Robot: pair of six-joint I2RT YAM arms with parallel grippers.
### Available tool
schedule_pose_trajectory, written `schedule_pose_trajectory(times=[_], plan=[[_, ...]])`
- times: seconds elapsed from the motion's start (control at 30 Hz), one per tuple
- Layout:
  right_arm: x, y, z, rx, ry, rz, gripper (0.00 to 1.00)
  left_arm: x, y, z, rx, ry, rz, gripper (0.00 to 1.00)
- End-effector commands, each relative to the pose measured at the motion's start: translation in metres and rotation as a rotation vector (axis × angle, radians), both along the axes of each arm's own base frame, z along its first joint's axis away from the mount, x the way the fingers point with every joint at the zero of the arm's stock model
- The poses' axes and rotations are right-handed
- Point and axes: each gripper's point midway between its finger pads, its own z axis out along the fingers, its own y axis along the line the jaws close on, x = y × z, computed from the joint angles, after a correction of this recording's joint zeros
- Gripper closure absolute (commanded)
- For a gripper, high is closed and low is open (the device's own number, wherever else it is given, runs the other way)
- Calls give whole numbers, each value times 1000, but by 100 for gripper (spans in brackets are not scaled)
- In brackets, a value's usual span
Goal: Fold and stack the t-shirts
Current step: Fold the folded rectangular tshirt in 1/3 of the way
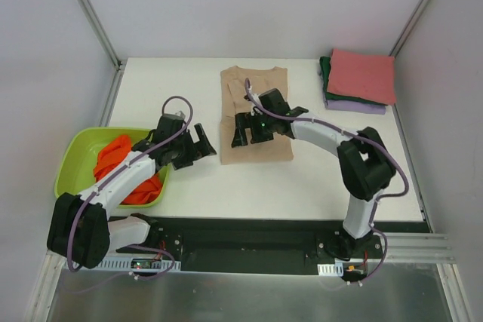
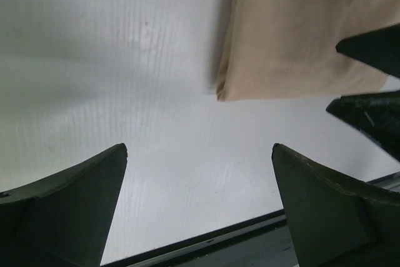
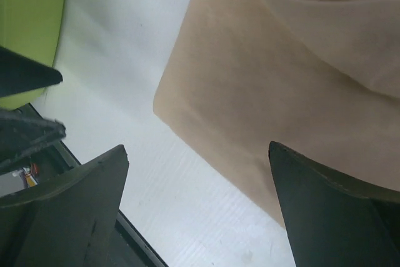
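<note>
Beige shirt (image 1: 255,103) is laid flat on the table (image 1: 302,186), partly folded. Left gripper (image 1: 202,147) and right gripper (image 1: 251,132) are spread wide, empty, by its near hem (corners likely to be pinched next).

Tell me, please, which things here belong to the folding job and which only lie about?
Part of the job: beige t-shirt, lying on the table; orange t-shirt, in the basin; stack of folded t-shirts, far right corner.
Only lying about: lime-green basin; white table.
</note>
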Motion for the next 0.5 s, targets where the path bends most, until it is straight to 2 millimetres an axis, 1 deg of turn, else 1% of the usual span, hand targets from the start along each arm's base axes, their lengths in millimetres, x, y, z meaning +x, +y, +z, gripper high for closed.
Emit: schedule_pose_trajectory(times=[0.0,0.07,0.1,0.13,0.17,0.27,0.3,0.33,0.37,0.43,0.47], plan=[[31,34,4,79,-17,10,4,-22,14,-13,2,30,49,1],[54,37,0,49,-52,-32,4,-31,16,-19,2,46,49,1],[67,39,3,44,-86,-42,4,-33,16,-20,1,49,48,1],[80,38,1,30,-113,-52,4,-36,16,-22,-2,55,44,1],[97,38,4,28,-143,-68,4,-39,16,-24,-4,66,41,1],[137,39,5,39,-186,-97,4,-40,14,-26,-10,76,36,1],[143,37,-1,31,-161,-98,4,-40,13,-25,-11,75,29,1],[148,39,2,41,-153,-81,4,-38,13,-24,-15,72,30,1],[148,44,1,57,-143,-55,4,-38,12,-23,-14,71,25,1],[146,48,14,87,-156,-23,4,-36,11,-22,-16,70,22,1],[144,46,22,88,-179,2,4,-36,10,-21,-20,72,20,1]])
